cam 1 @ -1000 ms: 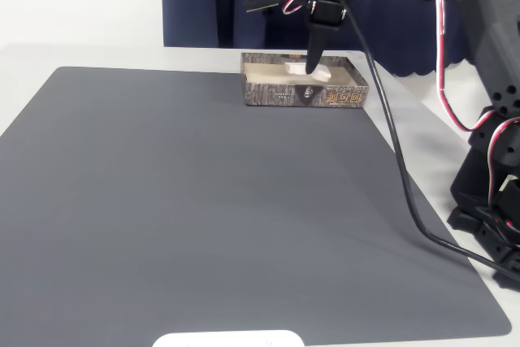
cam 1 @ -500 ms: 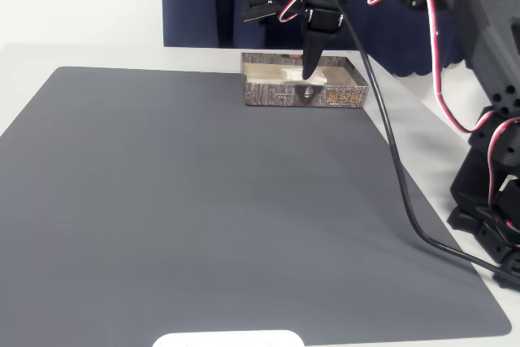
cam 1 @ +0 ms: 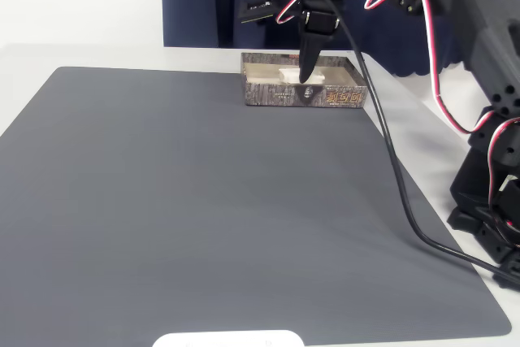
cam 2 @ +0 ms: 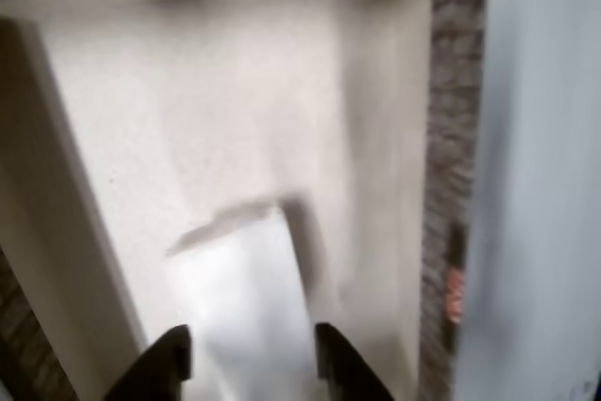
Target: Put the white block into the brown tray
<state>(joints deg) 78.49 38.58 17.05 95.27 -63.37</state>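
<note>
White block (cam 2: 246, 302) is held just above the cream floor of the brown tray (cam 1: 268, 93) | gripper (cam 2: 246, 356) above it, jaws closed on either side, clamping it | step: lower into the tray | next: open the jaws to release

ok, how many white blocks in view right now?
1. The white block is inside the brown tray, between the fingertips of the gripper. None elsewhere on the mat.
</note>
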